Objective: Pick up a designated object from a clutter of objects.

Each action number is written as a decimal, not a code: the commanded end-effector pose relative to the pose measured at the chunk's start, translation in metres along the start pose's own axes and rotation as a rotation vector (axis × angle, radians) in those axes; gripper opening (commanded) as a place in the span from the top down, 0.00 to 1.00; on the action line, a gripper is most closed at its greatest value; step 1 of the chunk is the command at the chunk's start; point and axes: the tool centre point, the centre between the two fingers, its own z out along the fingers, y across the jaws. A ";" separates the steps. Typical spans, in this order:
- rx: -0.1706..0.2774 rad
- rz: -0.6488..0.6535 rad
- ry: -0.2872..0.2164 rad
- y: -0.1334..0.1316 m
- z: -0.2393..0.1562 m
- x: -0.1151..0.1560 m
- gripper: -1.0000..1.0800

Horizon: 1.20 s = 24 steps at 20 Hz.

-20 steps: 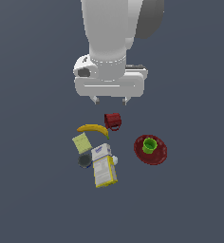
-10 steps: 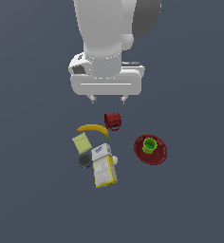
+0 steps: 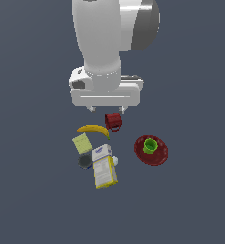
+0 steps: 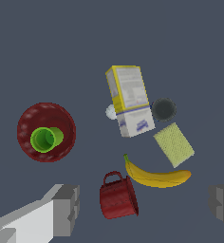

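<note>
Approaching with your hand [image 3: 106, 110] spread apart above the mug [image 3: 113, 122], you are needing to shift toward 6 o'clock over the carton [image 3: 104, 167].

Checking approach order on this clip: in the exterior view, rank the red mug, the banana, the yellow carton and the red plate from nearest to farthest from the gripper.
1. Red mug, just below the gripper.
2. Banana, toward the exterior view's left.
3 and 4. Yellow carton, farther down the picture, and red plate, on the exterior view's right: too close to call.

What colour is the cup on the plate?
Bright green cup, on the dark red plate; clearest in the wrist view.
</note>
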 end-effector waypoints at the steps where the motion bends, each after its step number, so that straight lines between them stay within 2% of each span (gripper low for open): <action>1: -0.004 -0.016 0.001 0.002 0.012 0.010 0.04; 14: -0.032 -0.151 0.011 0.018 0.121 0.073 0.04; 24: -0.043 -0.229 0.016 0.026 0.190 0.095 0.04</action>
